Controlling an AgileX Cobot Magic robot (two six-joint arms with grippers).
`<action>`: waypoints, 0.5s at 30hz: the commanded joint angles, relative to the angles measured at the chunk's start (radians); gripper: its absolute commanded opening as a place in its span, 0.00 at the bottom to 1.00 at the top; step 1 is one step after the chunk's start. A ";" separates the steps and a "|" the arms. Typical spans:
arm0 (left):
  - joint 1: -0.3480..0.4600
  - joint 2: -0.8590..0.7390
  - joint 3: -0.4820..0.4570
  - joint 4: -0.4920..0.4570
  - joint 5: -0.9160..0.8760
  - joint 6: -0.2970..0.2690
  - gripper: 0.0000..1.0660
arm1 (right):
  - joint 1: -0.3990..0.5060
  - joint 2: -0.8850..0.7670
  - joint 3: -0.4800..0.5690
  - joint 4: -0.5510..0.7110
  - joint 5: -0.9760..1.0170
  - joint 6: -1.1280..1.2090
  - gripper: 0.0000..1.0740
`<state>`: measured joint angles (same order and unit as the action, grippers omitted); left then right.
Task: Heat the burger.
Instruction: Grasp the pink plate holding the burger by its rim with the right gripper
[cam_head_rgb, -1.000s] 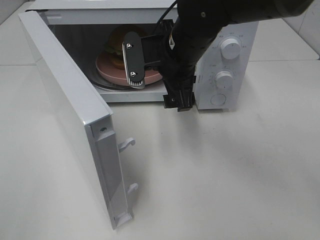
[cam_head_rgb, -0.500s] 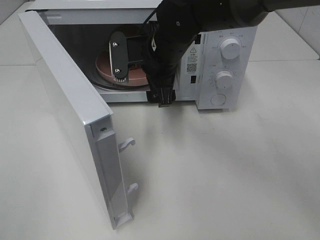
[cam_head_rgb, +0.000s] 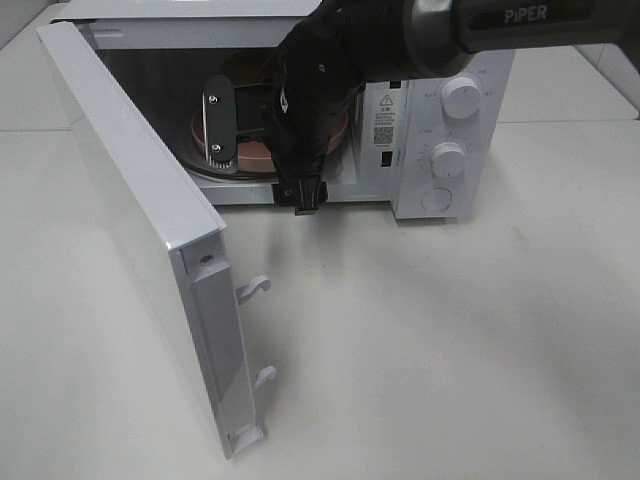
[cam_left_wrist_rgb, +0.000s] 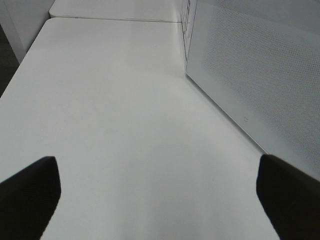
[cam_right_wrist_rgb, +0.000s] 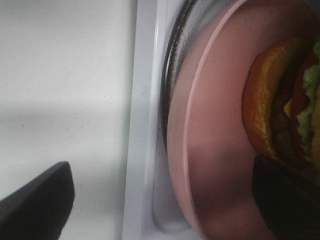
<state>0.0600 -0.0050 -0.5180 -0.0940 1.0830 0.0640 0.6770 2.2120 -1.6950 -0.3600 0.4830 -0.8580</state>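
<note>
Inside the microwave (cam_head_rgb: 455, 60) cavity, your right gripper (cam_head_rgb: 255, 125) spans wide, gripping nothing, because the burger (cam_right_wrist_rgb: 285, 105) sits on its pink plate (cam_right_wrist_rgb: 215, 150).

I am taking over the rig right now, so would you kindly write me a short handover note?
Left end effector: open, empty, over bare table beside the microwave's open door.
Right end effector: open, holding nothing, at the microwave mouth by the pink plate.
The burger sits on that plate inside the cavity.
Done: burger loaded.
Left: withdraw the right arm, shut the door, set the knobs.
</note>
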 joint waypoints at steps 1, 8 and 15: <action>0.002 -0.018 0.000 0.003 -0.013 -0.003 0.94 | 0.001 0.035 -0.039 -0.002 -0.009 0.014 0.86; 0.002 -0.018 0.000 0.005 -0.013 -0.003 0.94 | -0.002 0.103 -0.094 -0.002 -0.029 0.014 0.85; 0.002 -0.018 0.000 0.005 -0.013 -0.003 0.94 | -0.018 0.135 -0.117 -0.002 -0.043 0.014 0.85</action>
<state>0.0600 -0.0050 -0.5180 -0.0910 1.0830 0.0640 0.6660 2.3430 -1.8020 -0.3570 0.4470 -0.8570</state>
